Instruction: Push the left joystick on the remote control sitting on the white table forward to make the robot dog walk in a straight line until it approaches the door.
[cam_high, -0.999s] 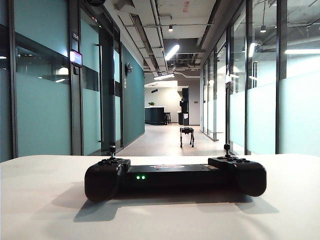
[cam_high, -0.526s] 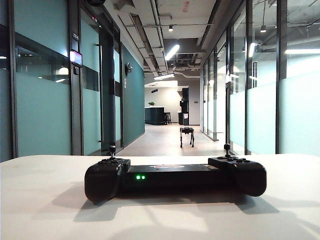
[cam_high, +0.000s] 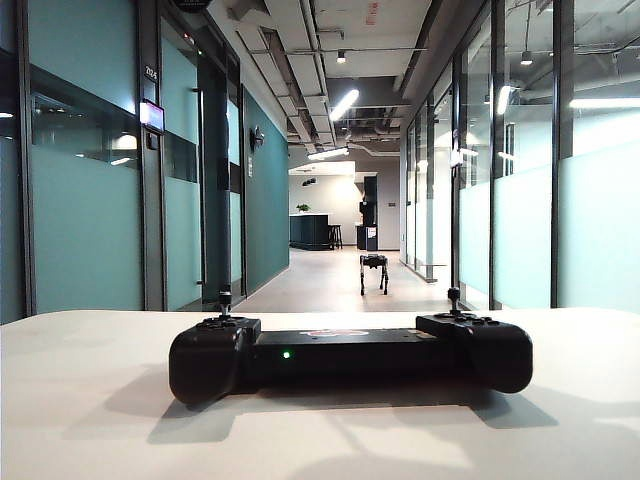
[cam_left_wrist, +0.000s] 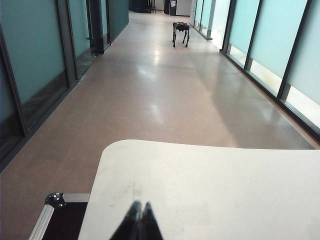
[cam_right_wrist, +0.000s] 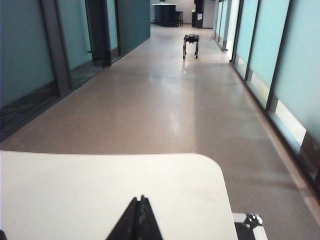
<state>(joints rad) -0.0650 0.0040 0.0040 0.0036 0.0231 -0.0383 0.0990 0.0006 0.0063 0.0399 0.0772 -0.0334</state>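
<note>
Both hands, left (cam_left_wrist: 138, 220) and right (cam_right_wrist: 139, 216), are hovering clenched, empty, above my white worktop (cam_high: 90, 400). Remote control (cam_high: 350, 355) is resting mid-frame; robot dog (cam_high: 374, 272) is standing down-corridor.

Inspector: Neither arm appears in the exterior view. The left gripper (cam_left_wrist: 139, 220) and right gripper (cam_right_wrist: 140, 217) show only dark fingertips pressed together, cut off by the picture edge.

Clerk: Anything else obscured?

Inspector: The robot dog (cam_high: 374, 272) is too small to read detail. A metal-cornered case (cam_left_wrist: 57, 217) beside the white table (cam_left_wrist: 225, 190) is cropped.
</note>
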